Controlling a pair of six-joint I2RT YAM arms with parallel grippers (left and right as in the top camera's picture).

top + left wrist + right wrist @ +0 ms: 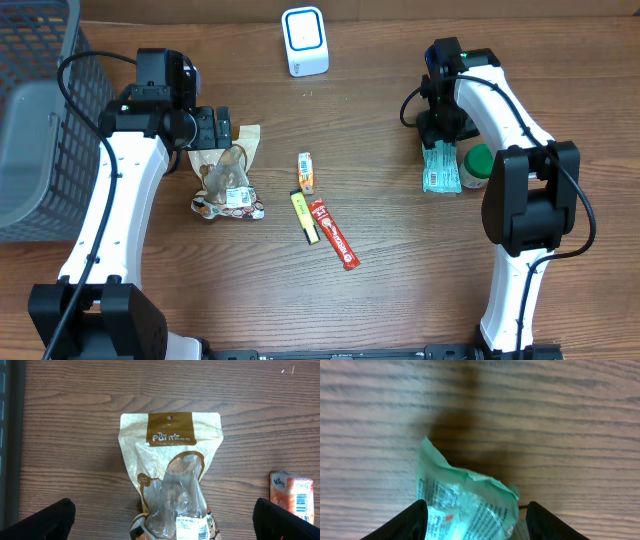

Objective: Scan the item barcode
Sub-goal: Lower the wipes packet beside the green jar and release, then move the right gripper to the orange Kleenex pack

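Right claw [477, 521]: fingers [417, 520] stand apart, not clamped on anything. The green packet [465, 502] lies flat on the table [545, 420] with its crumpled top end reaching up between them. It sits close against my left-hand finger, with a thin strip of wood showing at the other one.

Overhead: right claw [440, 135] points down at the table's right side. Green packet [441, 168] lies just below it, printed face up. A green-lidded jar [478, 165] stands just beside the packet, on its outer side.

Left claw [165, 527]: fingers [45, 520] spread fully wide, nothing gripped. A brown snack pouch [170, 470] lies on the wood between them, hang-hole end pointing away from me, white label at the near end. An orange packet [292, 492] lies off to the pouch's right.

Wider field: the white scanner [304, 40] stands at the far edge, mid-table, well apart from the green packet and from both claws. A yellow stick [303, 215] and a red bar [333, 233] lie mid-table. A grey mesh basket [40, 100] sits at the far left.
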